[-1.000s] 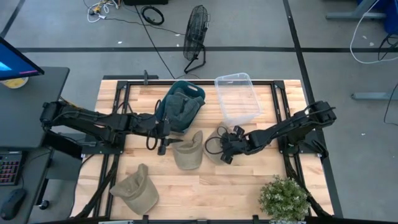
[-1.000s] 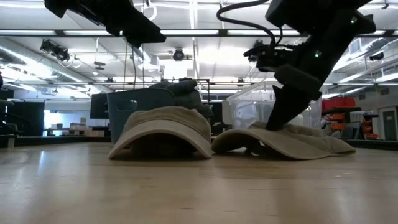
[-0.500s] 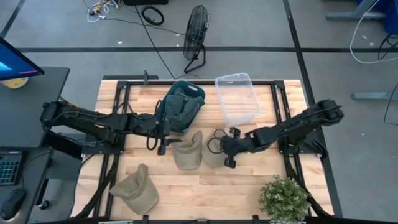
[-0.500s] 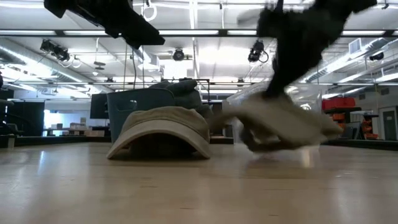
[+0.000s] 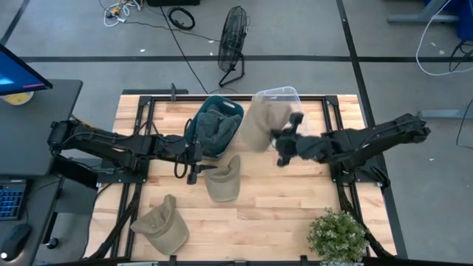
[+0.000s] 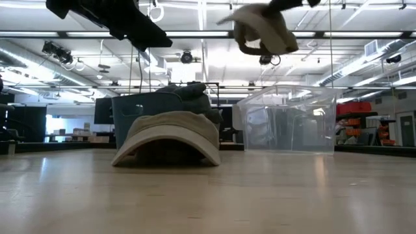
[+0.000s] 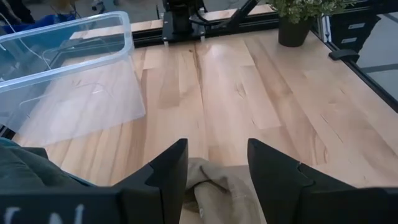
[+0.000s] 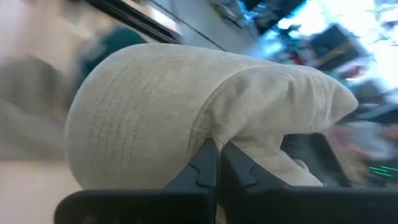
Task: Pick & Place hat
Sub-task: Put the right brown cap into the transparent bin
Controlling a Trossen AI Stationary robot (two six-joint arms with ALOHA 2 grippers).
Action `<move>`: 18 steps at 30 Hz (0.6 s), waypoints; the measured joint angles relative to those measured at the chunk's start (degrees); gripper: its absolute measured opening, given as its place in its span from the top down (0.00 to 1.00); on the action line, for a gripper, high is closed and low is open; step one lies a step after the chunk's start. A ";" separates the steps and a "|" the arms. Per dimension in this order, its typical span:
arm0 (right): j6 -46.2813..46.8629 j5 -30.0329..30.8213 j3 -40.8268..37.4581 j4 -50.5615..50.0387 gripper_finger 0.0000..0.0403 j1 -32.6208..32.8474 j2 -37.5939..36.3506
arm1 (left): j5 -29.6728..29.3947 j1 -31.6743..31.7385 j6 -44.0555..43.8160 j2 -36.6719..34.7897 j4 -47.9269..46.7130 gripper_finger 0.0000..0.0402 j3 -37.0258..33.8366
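Observation:
My right gripper (image 5: 278, 142) is shut on a beige cap (image 5: 260, 124) and holds it high over the table's middle, beside the clear bin (image 5: 290, 112); the cap also shows in the low view (image 6: 263, 29) and fills the right wrist view (image 8: 186, 106). My left gripper (image 7: 216, 177) is open, above a second beige cap (image 5: 225, 179) that rests brim down on the table. A third cap (image 5: 162, 225) lies near the front left. A teal bin (image 5: 216, 124) holds dark caps. My right gripper pinches a bunched fold of the cap's cloth (image 8: 211, 134) between its two fingers. The cap is lifted clear of the table and bulges out past the fingers toward the teal bin.
A potted plant (image 5: 336, 235) stands at the front right corner. The clear plastic bin stands at the far middle of the table, next to the teal bin. A fan (image 5: 233, 44) stands on the floor beyond the far edge.
My right gripper has risen from the table's middle and gone toward the far edge with the beige cap. The cap, which lay on the table beside the middle cap, is now lifted clear and high beside the clear bin.

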 joint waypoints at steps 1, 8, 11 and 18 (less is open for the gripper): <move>-1.39 0.54 0.00 -1.35 0.99 -1.45 -0.51 | 0.00 0.00 0.05 0.00 0.03 0.57 0.00; -5.79 0.73 -1.41 -9.84 0.99 -14.82 -0.33 | -0.02 0.51 0.03 0.00 0.06 0.57 0.00; -5.18 -0.74 -3.07 -11.51 0.99 -19.94 0.70 | -0.02 0.66 0.01 0.00 0.02 0.57 0.00; -13.21 -11.38 -9.14 -10.79 1.00 -24.57 3.25 | -0.02 0.63 -0.01 0.00 0.04 0.57 0.00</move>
